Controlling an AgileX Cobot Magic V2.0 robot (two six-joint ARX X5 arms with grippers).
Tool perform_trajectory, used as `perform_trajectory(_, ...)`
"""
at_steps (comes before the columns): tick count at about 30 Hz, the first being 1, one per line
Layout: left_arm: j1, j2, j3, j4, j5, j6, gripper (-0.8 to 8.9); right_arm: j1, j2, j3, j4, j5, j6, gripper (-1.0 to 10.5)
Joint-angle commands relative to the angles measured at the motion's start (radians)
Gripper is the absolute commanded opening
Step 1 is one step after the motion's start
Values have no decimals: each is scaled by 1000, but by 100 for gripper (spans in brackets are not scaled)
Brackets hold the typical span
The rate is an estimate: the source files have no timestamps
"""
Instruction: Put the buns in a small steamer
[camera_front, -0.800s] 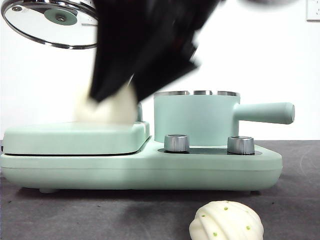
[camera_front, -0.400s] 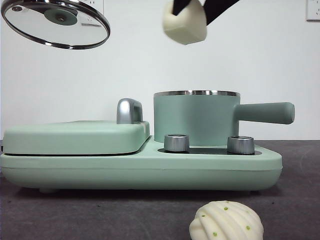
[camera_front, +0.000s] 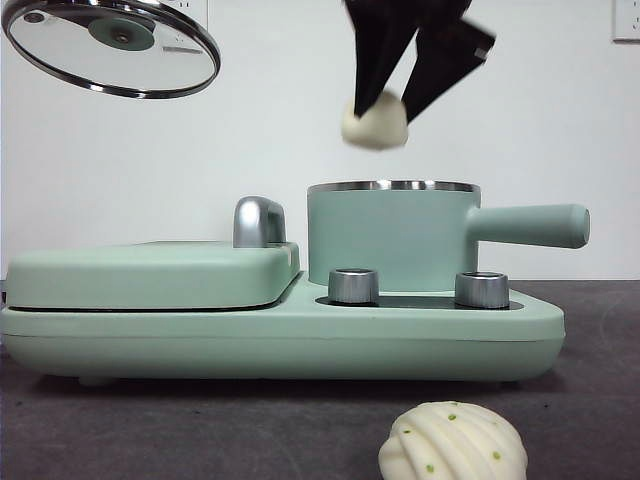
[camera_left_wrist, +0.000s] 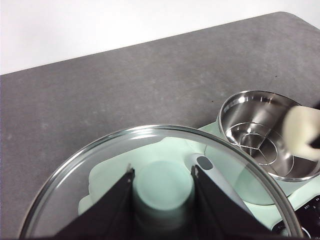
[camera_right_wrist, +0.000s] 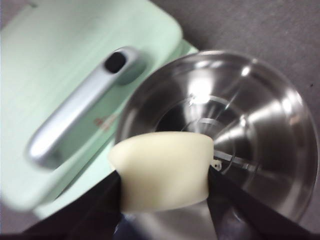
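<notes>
Gripping the smooth bun (camera_front: 374, 124), right end effector (camera_front: 388, 108) hangs, blurred, over the small steamer.

The smooth bun (camera_front: 374, 125) hangs between the right gripper's (camera_front: 385, 105) jaws above the small steamer (camera_front: 392, 236) (over its left part). The ridged bun (camera_front: 452, 442) lies on the table (camera_front: 200, 430) before the appliance base (camera_front: 280, 340). The lid (camera_front: 110, 45) is high at left.

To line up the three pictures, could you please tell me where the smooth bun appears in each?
Front view: smooth bun in the right pincer, above the small steamer.
Left wrist view: cream shape at the edge, over the steamer's bowl.
Right wrist view: centre, between the jaws.
Shared landmark: the steamer's steel rim.
</notes>
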Motion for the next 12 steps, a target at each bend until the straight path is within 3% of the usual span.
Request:
perform_trajectory(1, -2, 2, 19, 30, 3, 10, 10, -7, 69, 37, 26, -2, -31, 239)
perform_trajectory(12, -2, 2, 19, 34, 3, 14, 10, -42, 209, 39, 143, -2, -46, 239)
